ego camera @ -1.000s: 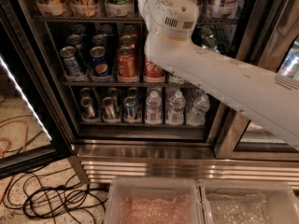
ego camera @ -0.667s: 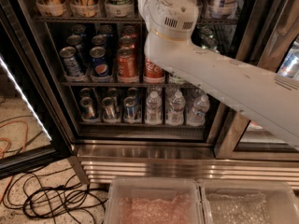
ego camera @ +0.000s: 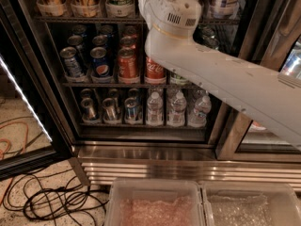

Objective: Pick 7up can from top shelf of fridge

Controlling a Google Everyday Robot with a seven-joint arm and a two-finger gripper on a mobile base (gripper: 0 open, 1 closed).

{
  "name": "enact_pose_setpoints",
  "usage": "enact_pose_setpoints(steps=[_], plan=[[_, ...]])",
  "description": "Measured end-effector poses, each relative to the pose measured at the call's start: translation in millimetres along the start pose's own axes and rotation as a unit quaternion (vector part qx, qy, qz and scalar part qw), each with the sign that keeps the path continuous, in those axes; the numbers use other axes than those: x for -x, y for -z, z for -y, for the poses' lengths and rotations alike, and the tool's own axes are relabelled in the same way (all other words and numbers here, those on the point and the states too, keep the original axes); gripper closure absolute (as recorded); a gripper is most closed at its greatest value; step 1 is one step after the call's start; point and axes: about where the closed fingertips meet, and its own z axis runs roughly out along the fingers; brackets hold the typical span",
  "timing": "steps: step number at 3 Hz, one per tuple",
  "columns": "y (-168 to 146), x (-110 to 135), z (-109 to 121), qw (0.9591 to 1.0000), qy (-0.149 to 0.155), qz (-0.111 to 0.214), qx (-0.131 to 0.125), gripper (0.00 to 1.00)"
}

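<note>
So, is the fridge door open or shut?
Open: the fridge door is swung aside left, and the arm reaches inside; end effector out of frame, above.

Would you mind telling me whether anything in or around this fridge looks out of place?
Only the black cables and orange cord lying tangled on the floor by the open fridge; shelved drinks stand upright. The gripper is hidden past the arm at the top shelf.

Speckled terrazzo floor, tangled black cables, orange cord, two clear plastic bins
</note>
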Motion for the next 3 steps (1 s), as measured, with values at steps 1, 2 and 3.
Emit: enact_pose_setpoints(steps=[1,2,3], plan=[[-2.6,7.2,2.8,0.9997,-0.017,-0.015,0.01,1.0],[-1.5,19.2,9.1,0.9984,-0.039,-0.031,0.027,1.0],[2.4,20.3,12.5,0.9965,-0.055,-0.05,0.038,1.0]])
